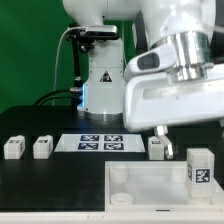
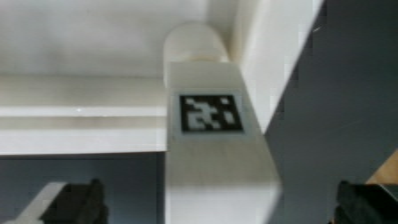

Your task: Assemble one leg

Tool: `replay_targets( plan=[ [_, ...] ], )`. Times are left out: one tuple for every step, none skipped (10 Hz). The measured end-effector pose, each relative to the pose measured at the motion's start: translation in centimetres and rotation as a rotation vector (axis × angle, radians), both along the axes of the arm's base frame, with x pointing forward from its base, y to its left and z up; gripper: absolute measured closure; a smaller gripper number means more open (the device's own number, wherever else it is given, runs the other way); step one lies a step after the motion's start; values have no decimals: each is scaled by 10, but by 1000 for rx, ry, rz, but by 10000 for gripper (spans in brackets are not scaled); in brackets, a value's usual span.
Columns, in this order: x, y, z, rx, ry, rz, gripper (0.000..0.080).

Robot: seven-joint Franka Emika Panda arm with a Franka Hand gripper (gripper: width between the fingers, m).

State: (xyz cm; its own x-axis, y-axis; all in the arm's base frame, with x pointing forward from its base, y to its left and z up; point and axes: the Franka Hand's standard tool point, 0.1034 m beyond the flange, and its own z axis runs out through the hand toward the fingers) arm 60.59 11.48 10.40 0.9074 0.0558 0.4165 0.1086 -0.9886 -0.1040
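Note:
In the wrist view a white block-shaped leg with a black-and-white tag runs between my gripper's two dark fingers, which stand wide apart and clear of it. The gripper is open and empty. The white square panel lies beside the leg. In the exterior view the gripper hangs by the upright leg at the panel's right. Another tagged leg is at the panel's far edge. Two more legs lie at the left.
The marker board lies flat on the black table between the left legs and the gripper. The robot's white base with cables stands behind it. The panel has round corner sockets.

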Motion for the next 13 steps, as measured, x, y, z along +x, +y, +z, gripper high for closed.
replay_targets(
  plan=[
    [6, -3, 10, 0, -14, -4, 151],
    [6, -5, 4, -2, 6, -6, 151],
    [1, -3, -3, 1, 112, 8, 151],
    [3, -2, -1, 5, 198, 21, 151],
    [3, -2, 0, 7, 343, 41, 151],
    [11, -2, 3, 14, 398, 49, 151],
    [9, -1, 3, 16, 445, 56, 151],
    [11, -1, 3, 16, 431, 53, 151],
    [11, -2, 2, 16, 432, 53, 151],
    [11, -2, 2, 16, 432, 53, 151],
    [11, -3, 1, 20, 434, 42, 151],
    [14, -8, -3, 30, 442, -8, 151],
    [17, -11, -7, 36, 440, -43, 151]
  ],
)
